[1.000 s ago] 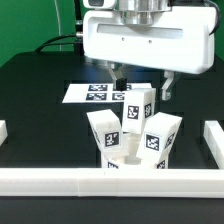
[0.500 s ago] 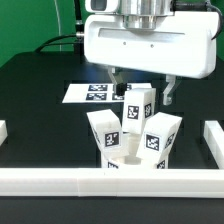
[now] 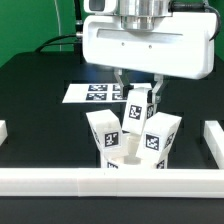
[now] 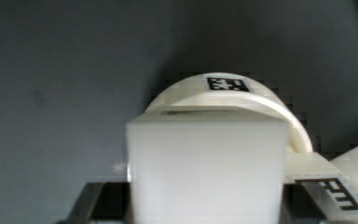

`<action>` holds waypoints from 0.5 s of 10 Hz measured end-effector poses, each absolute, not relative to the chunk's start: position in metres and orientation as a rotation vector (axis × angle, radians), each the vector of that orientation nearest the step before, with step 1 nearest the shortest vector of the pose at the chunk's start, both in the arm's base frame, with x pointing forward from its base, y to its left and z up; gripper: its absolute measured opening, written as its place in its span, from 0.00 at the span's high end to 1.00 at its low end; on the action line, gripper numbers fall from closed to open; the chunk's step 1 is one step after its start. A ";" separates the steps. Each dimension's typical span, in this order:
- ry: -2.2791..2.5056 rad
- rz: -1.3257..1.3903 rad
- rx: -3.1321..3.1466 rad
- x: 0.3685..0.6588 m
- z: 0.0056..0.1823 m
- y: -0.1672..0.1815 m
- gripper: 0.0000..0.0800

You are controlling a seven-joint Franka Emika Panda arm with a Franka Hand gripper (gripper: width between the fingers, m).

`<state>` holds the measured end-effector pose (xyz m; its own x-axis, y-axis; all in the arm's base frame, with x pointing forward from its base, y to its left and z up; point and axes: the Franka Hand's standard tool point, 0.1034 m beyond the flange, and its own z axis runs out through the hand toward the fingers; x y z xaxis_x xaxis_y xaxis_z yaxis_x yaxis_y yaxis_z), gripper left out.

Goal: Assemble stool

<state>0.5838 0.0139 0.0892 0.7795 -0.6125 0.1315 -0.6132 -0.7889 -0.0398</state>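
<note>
The white stool stands upside down near the front rail. Its round seat (image 3: 127, 160) lies on the black table and three blocky tagged legs stand up from it. The rear leg (image 3: 139, 108) stands between my gripper's (image 3: 140, 90) two fingers, which press on its upper sides. The left leg (image 3: 103, 132) and the right leg (image 3: 161, 136) stand free. In the wrist view the held leg (image 4: 202, 160) fills the space between the dark fingers (image 4: 114, 200). The seat's rounded rim (image 4: 229, 92) shows beyond it and another leg (image 4: 345, 172) shows at the side.
The marker board (image 3: 88, 93) lies flat behind the stool. White border rails run along the front (image 3: 110, 182), the exterior view's right (image 3: 213, 135) and left (image 3: 3, 130). A green backdrop stands behind the black table.
My fingers were spread wide on either side of the rear leg's top. They have come down a little and closed in onto the leg's sides.
</note>
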 end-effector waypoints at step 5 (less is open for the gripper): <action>-1.078 0.209 2.945 0.584 0.089 0.011 0.58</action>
